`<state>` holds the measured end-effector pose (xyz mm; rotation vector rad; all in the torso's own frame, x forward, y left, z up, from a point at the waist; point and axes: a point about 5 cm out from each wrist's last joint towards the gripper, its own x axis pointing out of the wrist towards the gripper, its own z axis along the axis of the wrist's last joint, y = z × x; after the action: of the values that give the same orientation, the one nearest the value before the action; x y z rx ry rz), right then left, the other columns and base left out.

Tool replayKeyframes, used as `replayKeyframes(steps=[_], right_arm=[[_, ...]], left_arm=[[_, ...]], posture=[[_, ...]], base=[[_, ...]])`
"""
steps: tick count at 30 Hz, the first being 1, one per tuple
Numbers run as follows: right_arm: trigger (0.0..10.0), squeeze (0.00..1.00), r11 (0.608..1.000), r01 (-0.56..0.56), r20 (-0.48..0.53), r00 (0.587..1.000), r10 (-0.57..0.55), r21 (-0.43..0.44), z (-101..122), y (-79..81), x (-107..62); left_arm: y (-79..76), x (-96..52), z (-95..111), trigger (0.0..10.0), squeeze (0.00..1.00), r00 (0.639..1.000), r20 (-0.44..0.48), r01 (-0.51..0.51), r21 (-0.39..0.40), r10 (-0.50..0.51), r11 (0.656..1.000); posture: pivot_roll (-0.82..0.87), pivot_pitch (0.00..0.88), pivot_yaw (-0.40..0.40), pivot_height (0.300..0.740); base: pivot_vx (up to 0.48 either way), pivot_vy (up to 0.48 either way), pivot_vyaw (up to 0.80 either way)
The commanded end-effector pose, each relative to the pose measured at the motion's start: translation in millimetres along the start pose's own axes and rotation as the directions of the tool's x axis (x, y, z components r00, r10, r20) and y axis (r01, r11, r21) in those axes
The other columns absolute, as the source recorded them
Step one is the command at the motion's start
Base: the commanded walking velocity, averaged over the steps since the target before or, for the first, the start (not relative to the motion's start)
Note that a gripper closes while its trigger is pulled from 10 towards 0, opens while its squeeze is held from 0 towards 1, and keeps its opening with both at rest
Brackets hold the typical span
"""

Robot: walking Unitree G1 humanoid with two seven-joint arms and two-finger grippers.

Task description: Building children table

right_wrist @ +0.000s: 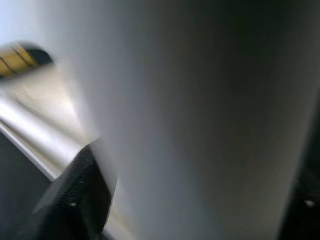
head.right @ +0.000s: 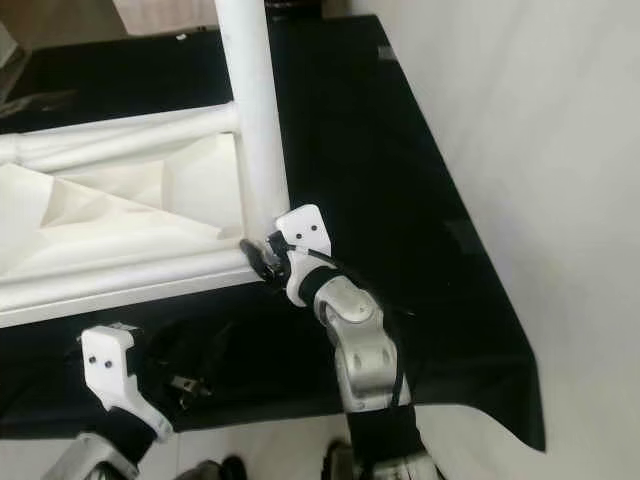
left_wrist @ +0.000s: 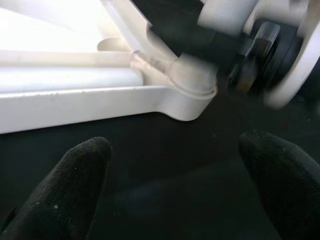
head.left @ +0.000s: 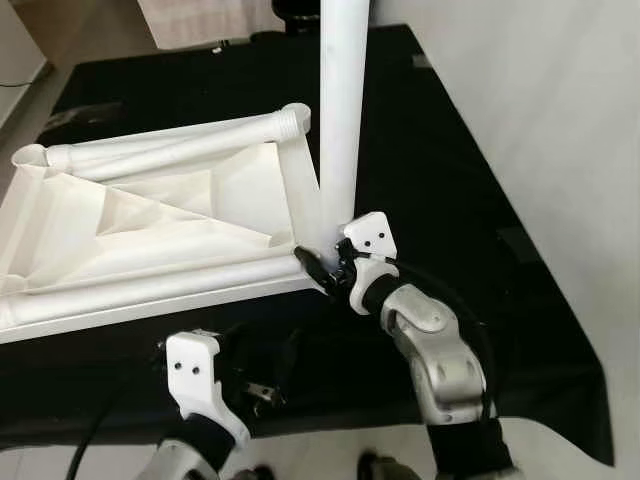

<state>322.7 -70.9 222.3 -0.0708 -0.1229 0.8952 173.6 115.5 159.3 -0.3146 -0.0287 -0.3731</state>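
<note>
Robot steadying a white table leg upright in the corner of an upturned child's table.

The white tabletop [head.left: 150,215] lies upside down on a black cloth [head.left: 450,180], filling the nine o'clock side of the head view. One leg [head.left: 342,110] stands from its near corner socket, rising toward twelve o'clock. The right gripper [head.left: 330,262] sits at the leg's base, centre of view, its black fingers closed around the leg. The left gripper [head.left: 262,392] hovers at seven o'clock just off the table's edge, fingers [left_wrist: 65,190] spread apart and holding nothing. Likely risk: the leg may not be fully seated, so letting go or pushing off-axis could tip it or skid the tabletop across the cloth. No containers are visible.
</note>
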Motion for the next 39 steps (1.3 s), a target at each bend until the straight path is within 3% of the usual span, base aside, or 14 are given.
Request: replayKeyframes(steps=[1,5,6,7,8,15,16,19,20,21,34,36,38,39], right_arm=[[10.0,1.00,0.968,-0.249,0.032,0.968,0.249,0.015,3,2.0,0.8],[10.0,1.00,0.925,-0.381,0.005,0.925,0.381,0.005,3,-8.9,-2.3],[10.0,0.66,0.908,-0.419,0.001,0.908,0.419,0.016,4,-17.0,-2.6],[10.0,0.66,0.908,-0.419,0.001,0.908,0.419,0.016,4,-17.0,-2.6],[10.0,0.00,0.899,-0.437,0.008,0.899,0.437,0.022,9,-27.6,1.1],[10.0,0.00,0.856,-0.516,0.005,0.856,0.516,0.022,27,-46.0,12.3],[8.1,0.00,0.844,-0.535,0.000,0.845,0.535,0.020,29,-47.6,12.6],[7.6,0.00,0.828,-0.560,-0.004,0.828,0.560,0.023,30,-49.4,12.7],[0.6,0.00,0.817,-0.576,-0.007,0.817,0.576,0.023,31,-50.8,12.5],[0.0,0.00,0.804,-0.595,-0.010,0.804,0.595,0.024,31,-52.4,11.9],[0.0,0.00,0.871,-0.491,-0.011,0.871,0.491,-0.007,18,-61.9,-4.1],[0.0,0.00,0.973,-0.229,-0.072,0.970,0.231,0.030,-9,-50.2,-7.4],[0.0,0.00,0.973,-0.229,-0.072,0.970,0.231,0.030,-9,-50.2,-7.4],[0.0,0.00,0.999,0.012,-0.144,0.989,-0.007,0.035,-27,-40.7,-8.5]], left_arm=[[0.0,-3.6,-3,10.0,0.00,1.000,-0.018,-0.007,-0.003,0.007,1.000],[-1.2,-3.8,-3,10.0,0.00,1.000,-0.017,-0.007,-0.005,0.007,1.000],[-2.1,-4.2,-3,10.0,0.00,1.000,-0.017,-0.007,-0.005,0.007,1.000],[-2.1,-4.2,-3,10.0,0.00,1.000,-0.017,-0.007,-0.005,0.007,1.000],[-3.1,-5.5,-2,10.0,0.00,1.000,-0.018,-0.009,-0.005,0.009,1.000],[-5.8,-10.4,-2,10.0,0.00,0.999,-0.029,-0.013,-0.004,0.013,1.000],[-6.3,-10.8,-2,10.0,0.00,0.999,-0.031,-0.012,-0.005,0.012,1.000],[-6.9,-11.1,-3,10.0,0.00,0.999,-0.033,-0.012,-0.006,0.012,1.000],[-7.3,-11.2,-2,10.0,0.00,0.999,-0.033,-0.011,-0.006,0.011,1.000],[-7.5,-11.3,-3,10.0,0.00,0.999,-0.034,-0.011,-0.007,0.011,1.000],[-7.3,-9.0,-3,10.0,0.00,1.000,-0.030,-0.008,-0.013,0.007,1.000],[-5.7,-8.7,-3,10.0,0.00,1.000,-0.027,-0.008,-0.012,0.008,1.000],[-5.7,-8.7,-3,10.0,0.00,1.000,-0.027,-0.008,-0.012,0.008,1.000],[-4.7,-8.7,-3,10.0,0.00,1.000,-0.026,-0.009,-0.010,0.008,1.000]], posture=[[0.03,0.254,0.028,0.740],[0.03,0.256,0.027,0.740],[0.05,0.257,0.025,0.740],[0.05,0.257,0.025,0.740],[0.07,0.262,0.032,0.740],[0.09,0.266,0.035,0.740],[0.09,0.268,0.034,0.740],[0.09,0.269,0.033,0.740],[0.09,0.270,0.033,0.740],[0.09,0.270,0.033,0.740],[0.04,0.281,0.024,0.740],[0.02,0.279,0.014,0.740],[0.02,0.279,0.014,0.740],[0.02,0.279,0.014,0.740]], base=[[0.000,0.000,0.00],[0.000,0.000,0.00],[0.000,0.000,0.00],[0.000,0.000,0.00],[0.000,0.000,0.00],[0.000,0.000,0.00],[0.000,0.000,0.00],[0.000,0.000,0.00],[0.000,0.000,0.00],[0.000,0.000,0.00],[0.000,0.000,0.00],[0.000,0.000,0.00],[0.000,0.000,0.00],[0.000,0.000,0.00]])
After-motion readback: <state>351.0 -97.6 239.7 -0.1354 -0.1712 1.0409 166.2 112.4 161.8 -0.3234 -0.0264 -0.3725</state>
